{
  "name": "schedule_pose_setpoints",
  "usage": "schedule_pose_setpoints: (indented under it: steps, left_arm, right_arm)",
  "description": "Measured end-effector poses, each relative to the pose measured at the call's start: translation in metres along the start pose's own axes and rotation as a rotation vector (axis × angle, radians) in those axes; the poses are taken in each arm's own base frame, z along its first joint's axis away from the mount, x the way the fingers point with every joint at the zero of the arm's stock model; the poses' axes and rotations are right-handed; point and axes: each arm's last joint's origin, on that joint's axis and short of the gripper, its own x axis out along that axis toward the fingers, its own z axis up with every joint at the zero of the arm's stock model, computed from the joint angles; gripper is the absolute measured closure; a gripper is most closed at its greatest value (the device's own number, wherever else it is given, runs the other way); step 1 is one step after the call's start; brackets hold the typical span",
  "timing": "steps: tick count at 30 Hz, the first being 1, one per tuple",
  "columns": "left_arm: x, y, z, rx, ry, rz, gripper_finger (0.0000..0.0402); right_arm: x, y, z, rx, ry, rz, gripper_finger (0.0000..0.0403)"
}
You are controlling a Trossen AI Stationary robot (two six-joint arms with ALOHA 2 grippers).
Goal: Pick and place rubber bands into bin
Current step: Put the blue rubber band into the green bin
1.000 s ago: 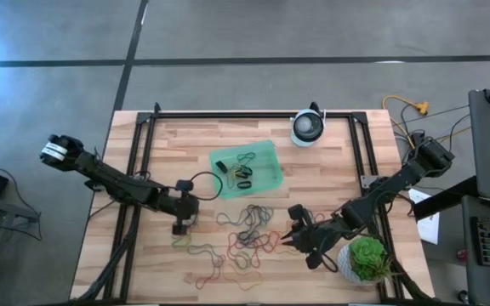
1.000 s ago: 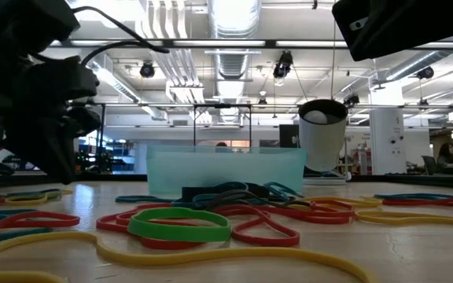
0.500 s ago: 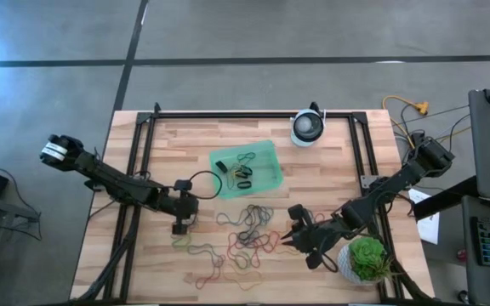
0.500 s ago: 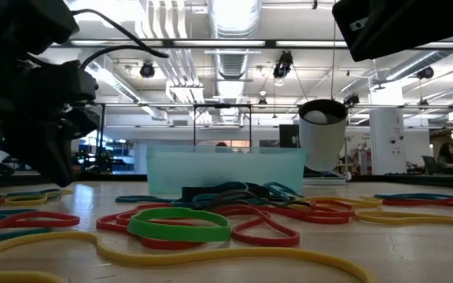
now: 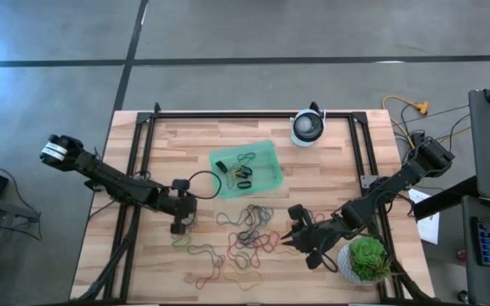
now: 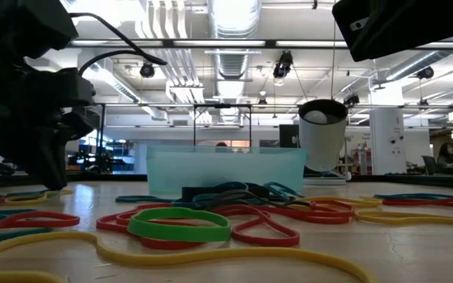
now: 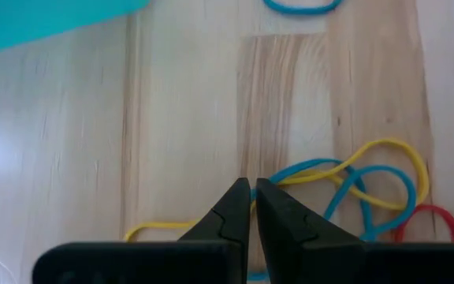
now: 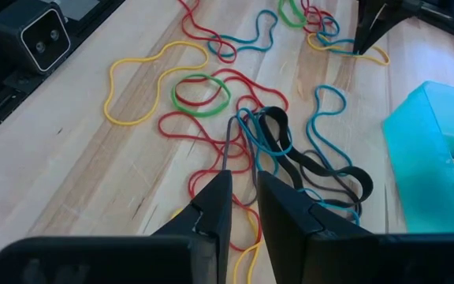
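Note:
Many rubber bands (image 5: 245, 234) in red, yellow, green, blue and black lie loose on the wooden table, near of the bin (image 5: 247, 168). The bin is a shallow translucent green tray with a few bands inside. My left gripper (image 5: 177, 229) points steeply down at the left end of the scatter. Its shut fingers (image 7: 252, 183) are just above a yellow and blue band (image 7: 353, 181). My right gripper (image 5: 287, 238) hovers at the right of the scatter, slanting down toward the pile (image 8: 235, 118). It is open by a narrow gap (image 8: 243, 177), and I see nothing between its fingers.
A round white device (image 5: 307, 127) stands at the far edge, right of the bin. A green plant (image 5: 367, 259) sits by the right arm at the near right corner. Black frame rails (image 5: 143, 153) run along the table's sides, and a small camera block (image 8: 42, 31) stands at the near edge.
My left gripper has tipped a little steeper over the same spot, its fingers still shut. The bands and the bin lie as before.

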Motion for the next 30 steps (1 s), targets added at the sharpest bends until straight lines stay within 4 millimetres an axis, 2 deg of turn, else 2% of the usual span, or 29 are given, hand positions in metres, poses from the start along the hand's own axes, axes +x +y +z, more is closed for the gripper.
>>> schedule_pose_setpoints:
  steps: [11,22,30]
  left_arm:
    - [-0.0028,-0.0014,0.0063,-0.03,-0.016,-0.01,0.0387]
    - [-0.0023,-0.001,0.0047,-0.011,-0.007,-0.008,0.0294]
    - [-0.0022,-0.0004,0.0024,0.011,0.015,-0.003,0.0281]
  right_arm:
    - [0.0,0.0001,0.0,0.0,0.0,0.0,0.0346]
    - [0.0,0.0001,0.0,0.0,0.0,0.0,0.0346]
    - [0.0,0.0001,0.0,0.0,0.0,0.0,0.0346]
